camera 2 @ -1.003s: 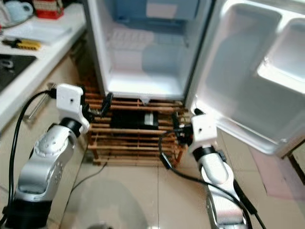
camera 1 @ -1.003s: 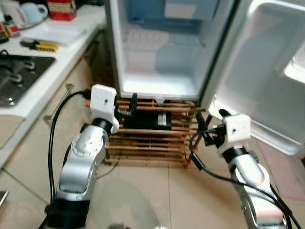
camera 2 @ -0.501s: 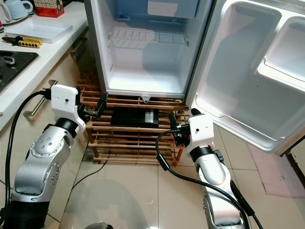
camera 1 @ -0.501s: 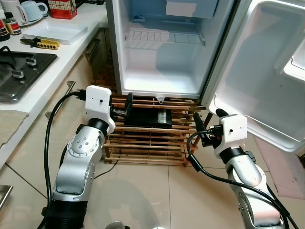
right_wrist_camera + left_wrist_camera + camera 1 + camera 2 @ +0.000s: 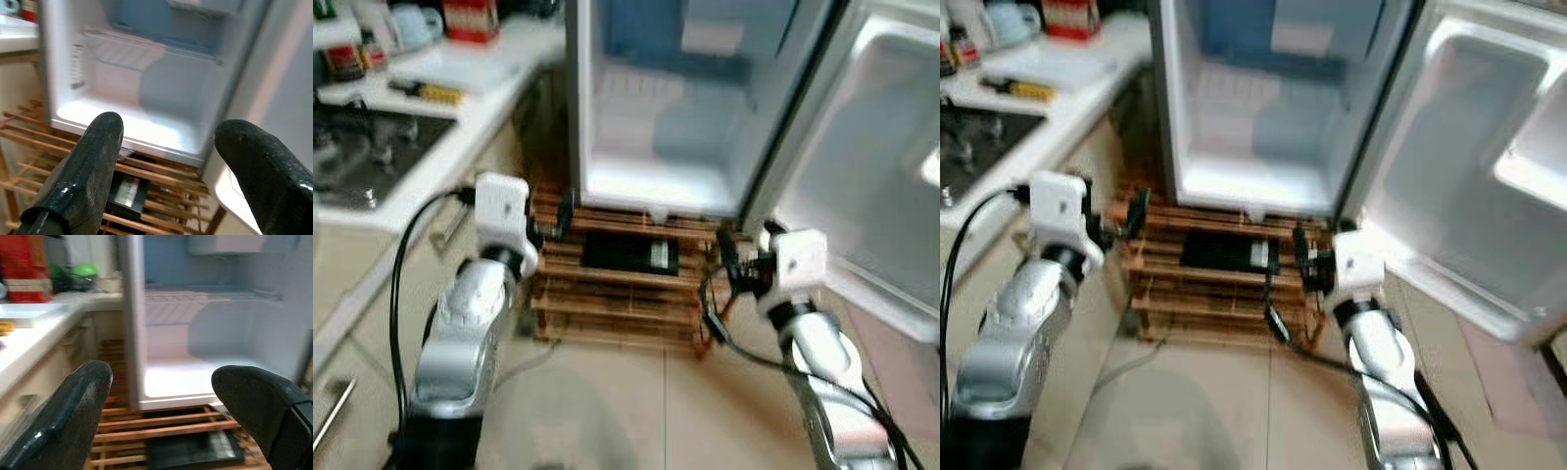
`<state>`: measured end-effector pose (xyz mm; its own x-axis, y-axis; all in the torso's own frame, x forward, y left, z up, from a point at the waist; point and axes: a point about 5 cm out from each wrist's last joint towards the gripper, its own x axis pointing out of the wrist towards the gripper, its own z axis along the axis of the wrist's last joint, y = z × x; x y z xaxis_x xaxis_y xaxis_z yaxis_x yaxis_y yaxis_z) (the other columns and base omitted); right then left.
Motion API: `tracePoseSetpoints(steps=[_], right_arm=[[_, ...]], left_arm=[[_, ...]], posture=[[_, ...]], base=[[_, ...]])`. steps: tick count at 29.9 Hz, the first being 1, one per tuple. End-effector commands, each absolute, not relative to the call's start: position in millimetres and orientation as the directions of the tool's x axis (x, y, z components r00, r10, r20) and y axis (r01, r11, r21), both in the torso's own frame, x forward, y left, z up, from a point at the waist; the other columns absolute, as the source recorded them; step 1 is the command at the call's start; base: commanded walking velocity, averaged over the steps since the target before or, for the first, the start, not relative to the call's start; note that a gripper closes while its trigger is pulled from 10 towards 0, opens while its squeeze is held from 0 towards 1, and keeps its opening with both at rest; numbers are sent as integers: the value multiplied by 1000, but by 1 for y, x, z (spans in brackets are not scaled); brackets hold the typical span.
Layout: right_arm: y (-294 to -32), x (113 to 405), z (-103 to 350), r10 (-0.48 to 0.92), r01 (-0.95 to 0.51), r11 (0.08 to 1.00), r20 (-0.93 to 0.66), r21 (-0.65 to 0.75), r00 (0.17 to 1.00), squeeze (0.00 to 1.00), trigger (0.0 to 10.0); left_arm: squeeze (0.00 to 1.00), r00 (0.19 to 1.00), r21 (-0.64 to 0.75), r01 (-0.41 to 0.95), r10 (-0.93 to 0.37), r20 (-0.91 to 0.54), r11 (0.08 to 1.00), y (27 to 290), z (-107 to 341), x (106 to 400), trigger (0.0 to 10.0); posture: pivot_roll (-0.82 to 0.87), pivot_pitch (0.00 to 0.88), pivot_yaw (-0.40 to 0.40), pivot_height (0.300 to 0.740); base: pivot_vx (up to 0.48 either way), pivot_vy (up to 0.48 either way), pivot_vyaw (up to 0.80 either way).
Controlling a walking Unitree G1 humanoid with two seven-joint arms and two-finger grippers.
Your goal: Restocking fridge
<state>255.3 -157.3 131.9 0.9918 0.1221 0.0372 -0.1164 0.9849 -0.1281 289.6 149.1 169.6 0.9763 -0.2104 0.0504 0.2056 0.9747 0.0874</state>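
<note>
Fingers of both the left gripper [image 5: 159,416] and right gripper [image 5: 168,166] stay spread and empty. Since a moment ago the view has swung and blurred; the open fridge [image 5: 656,186] sits upper centre, nothing carried yet.

A white-walled, pale-blue-backed open fridge [image 5: 1253,127] stands on a brown slatted wooden rack [image 5: 1214,294] beside a white counter [image 5: 460,108].

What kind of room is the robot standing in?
It looks like a home kitchen. There is a small open fridge standing on a wooden slatted rack, a white counter with a gas stove set in it, and mugs and bottles at the back.
</note>
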Motion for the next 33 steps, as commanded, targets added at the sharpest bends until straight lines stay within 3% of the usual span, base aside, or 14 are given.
tracePoseSetpoints(steps=[1,5,26,33], right_arm=[[-159,255,132,108,-104,988,28,-112,994,0,10000],[-158,254,132,110,-106,988,27,-112,994,0,10000],[-155,255,132,134,-130,984,23,-121,991,0,10000],[-153,255,132,150,-146,982,26,-117,988,0,10000]], left_arm=[[0,969,94,233,-239,58,968,144,174,290,10000],[0,969,95,236,-242,57,967,144,174,291,10000],[0,972,97,224,-230,50,970,145,174,291,10000],[0,977,111,204,-210,46,973,148,173,292,10000]], posture=[[10,0,-39,740],[9,0,-38,740],[17,4,-45,740],[21,6,-45,740]], base=[[337,0,-506],[337,0,-653],[334,0,0],[0,0,0]])
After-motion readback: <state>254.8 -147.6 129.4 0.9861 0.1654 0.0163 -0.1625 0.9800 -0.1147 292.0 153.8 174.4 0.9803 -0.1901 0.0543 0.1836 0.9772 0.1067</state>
